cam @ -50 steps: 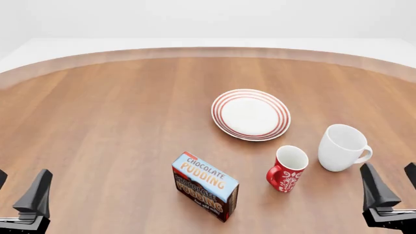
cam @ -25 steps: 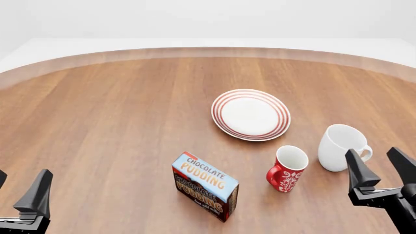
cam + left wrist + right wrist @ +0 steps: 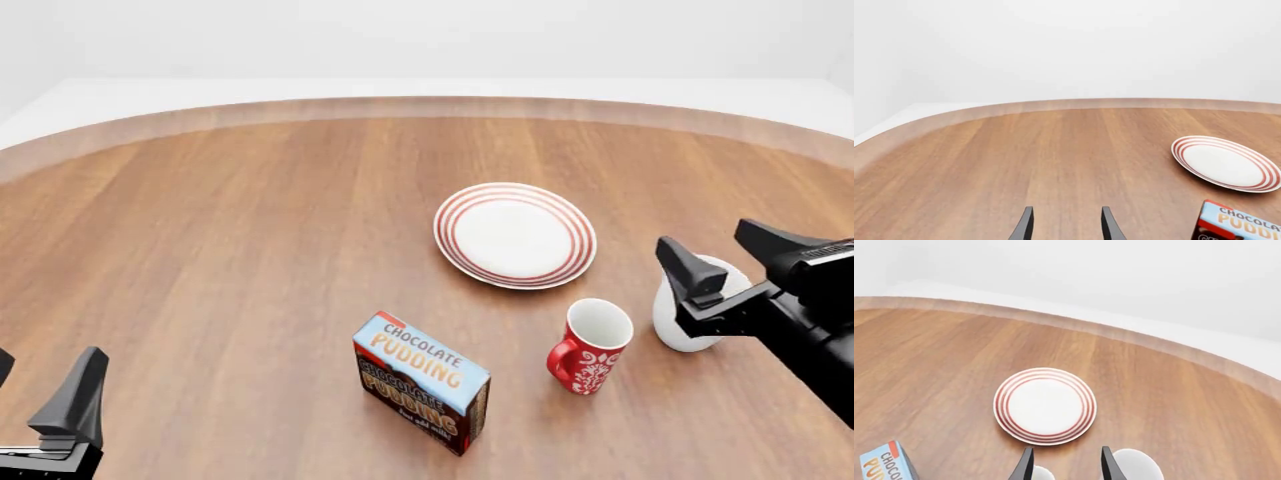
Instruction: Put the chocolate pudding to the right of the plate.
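Presently I am logging: rectangular chocolate pudding carton lying on wooden worktop, long axis angled near-right; right claw gaping, empty.

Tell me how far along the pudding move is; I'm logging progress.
Nothing is done yet: the chocolate pudding sits near the table's front, nearer than the plate. In hand: the right gripper hovers open and empty above the white mug; the left gripper rests open at the near edge. Left: grasp the pudding, carry it, and set it right of the plate.
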Robot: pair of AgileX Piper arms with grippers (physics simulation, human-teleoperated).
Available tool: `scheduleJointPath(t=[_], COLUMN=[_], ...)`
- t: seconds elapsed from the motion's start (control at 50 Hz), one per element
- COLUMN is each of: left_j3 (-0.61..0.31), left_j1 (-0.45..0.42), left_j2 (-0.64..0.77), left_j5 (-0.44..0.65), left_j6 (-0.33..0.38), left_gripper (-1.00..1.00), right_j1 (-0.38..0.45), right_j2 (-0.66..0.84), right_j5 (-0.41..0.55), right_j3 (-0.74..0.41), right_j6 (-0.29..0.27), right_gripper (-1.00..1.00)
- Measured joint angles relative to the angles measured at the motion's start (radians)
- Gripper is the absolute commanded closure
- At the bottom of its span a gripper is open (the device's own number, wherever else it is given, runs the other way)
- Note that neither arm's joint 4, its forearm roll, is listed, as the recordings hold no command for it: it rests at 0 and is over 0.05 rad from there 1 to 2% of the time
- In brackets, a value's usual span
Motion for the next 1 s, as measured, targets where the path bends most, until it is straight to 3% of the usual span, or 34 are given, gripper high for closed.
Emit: scheduleJointPath(t=[0.36,0.66,1.0], left_j3=[0.0,0.0,0.0], left_j1=[0.0,0.0,0.0], left_j2=[0.0,0.0,0.0], left_j5=[0.0,0.0,0.0], left_j6=[0.0,0.0,0.0], left_gripper=[-1.0,-1.0,-1.0], right_j1=[0.242,0.417,0.577], right_j2=[0.204,0.361,0.492], right_j5=[0.198,0.365,0.482], right_j3=[-0.254,-0.479,-0.638], right_j6=[-0.034,0.005,0.071], right_gripper=[-1.0,-1.0,-1.0])
